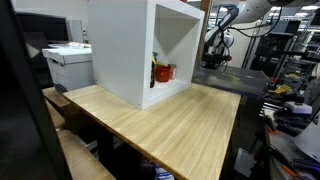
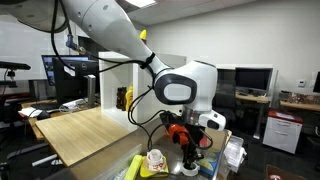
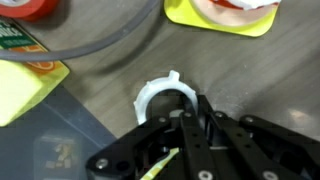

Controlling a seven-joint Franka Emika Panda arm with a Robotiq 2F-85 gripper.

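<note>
White plastic ring (image 3: 148,100) on grey counter (image 3: 270,80), black fingers (image 3: 196,112) pinched shut at its edge, yellow plate (image 3: 182,15) and red tape roll (image 3: 35,8) nearby

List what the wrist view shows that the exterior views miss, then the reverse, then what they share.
Wrist view only: a grey cable curving past the white ring at the tips of the shut gripper. Exterior views only: the wooden table, the white cabinet standing on it, and the arm with its white body. Shared: the gripper, the white ring and, it seems, the yellow pad beside it, seen low in an exterior view.
</note>
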